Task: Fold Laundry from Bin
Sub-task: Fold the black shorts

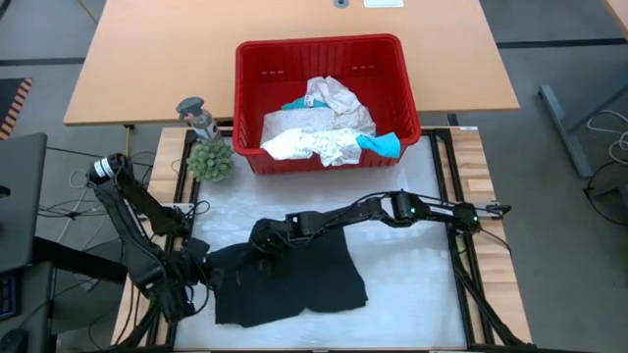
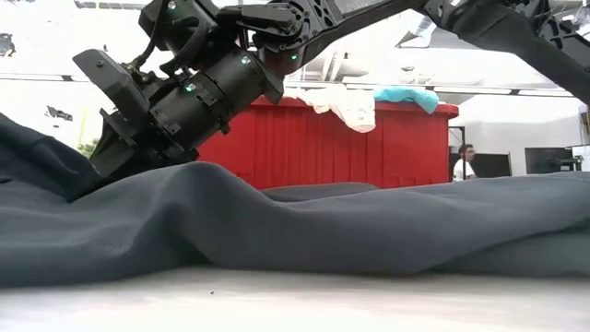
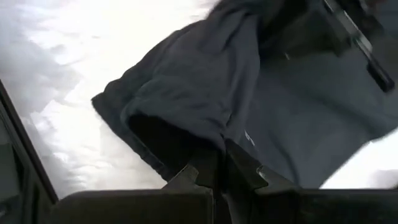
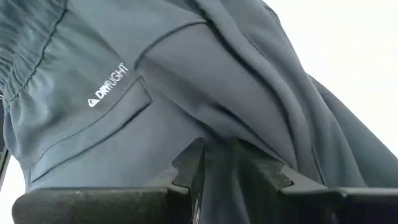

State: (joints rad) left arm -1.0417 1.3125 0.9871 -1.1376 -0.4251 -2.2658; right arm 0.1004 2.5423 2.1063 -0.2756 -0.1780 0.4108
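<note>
Closest to the table's front edge, the black garment (image 1: 289,279) lies spread on the white mat (image 1: 412,265), rumpled into soft ridges rather than flat. At its left corner the left gripper (image 1: 204,272) is raised, its two fingers pinched together on a fold of the dark fabric; the left wrist view shows the cloth bunched up right at the fingertips (image 3: 214,168), with the rest of the garment trailing away across the pale surface. A little farther in, at the garment's upper edge, the right gripper (image 1: 263,240) comes in from the right on a long outstretched arm and presses down into the cloth. Its own wrist view shows a ridge of fabric caught between the fingers (image 4: 189,165), which stand partly apart around it, beside a stitched pocket with small white lettering (image 4: 109,84). From table height that gripper (image 2: 120,138) leans down steeply into the dark folds. Beyond the mat, to the left, a small green plant (image 1: 210,159) stands next to a grey-topped spray bottle (image 1: 196,115). Beside them sits the red bin (image 1: 329,98), holding a heap of white lacy laundry (image 1: 319,127) with a teal piece (image 1: 385,144) showing near its right wall. Behind all this runs a wooden table (image 1: 147,59), and far off in the room a person (image 2: 464,161) can be seen.
</note>
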